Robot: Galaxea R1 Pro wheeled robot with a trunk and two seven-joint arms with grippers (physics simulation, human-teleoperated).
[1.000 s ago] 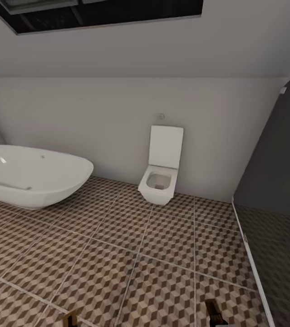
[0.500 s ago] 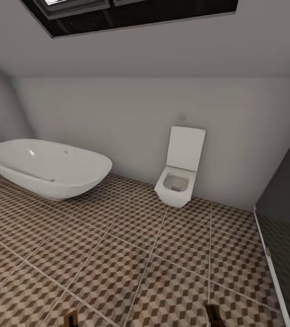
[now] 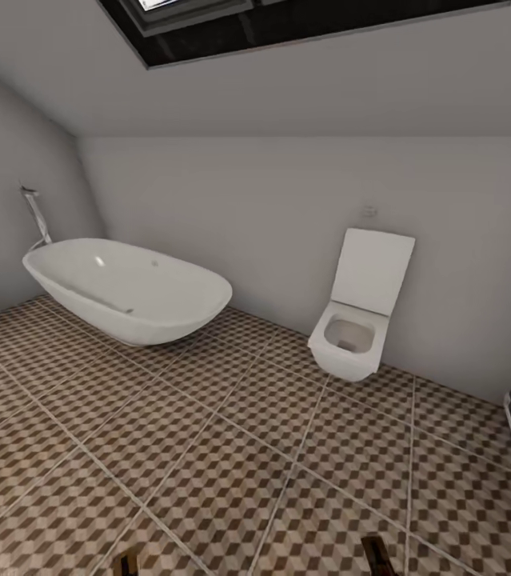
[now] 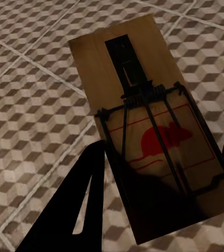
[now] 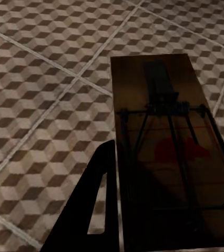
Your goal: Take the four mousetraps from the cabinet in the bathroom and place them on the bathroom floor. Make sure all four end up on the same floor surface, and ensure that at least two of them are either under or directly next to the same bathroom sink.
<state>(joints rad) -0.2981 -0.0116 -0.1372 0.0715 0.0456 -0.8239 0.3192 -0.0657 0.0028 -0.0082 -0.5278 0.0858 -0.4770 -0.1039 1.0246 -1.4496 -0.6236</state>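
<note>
Each hand holds one mousetrap, left hand (image 4: pixel 162 173) clamped on the left mousetrap (image 4: pixel 151 126), right hand (image 5: pixel 170 173) on the right mousetrap (image 5: pixel 167 142), both above the bathroom floor (image 3: pixel 207 448); risk: with bathtub (image 3: pixel 127 288) upper left, toilet (image 3: pixel 359 320) centre right and no sink visible, dropping here fails the sink condition.

White bathtub (image 3: pixel 131 292) and toilet (image 3: pixel 355 316) on cube-patterned floor (image 3: pixel 207 448).

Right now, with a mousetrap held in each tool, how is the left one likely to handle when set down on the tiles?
The left mousetrap looks like a flat wooden board, so probably stiff and light. Being flat, it should lie steady on the bathroom floor, not roll. Its wire spring could snap if jolted.
</note>
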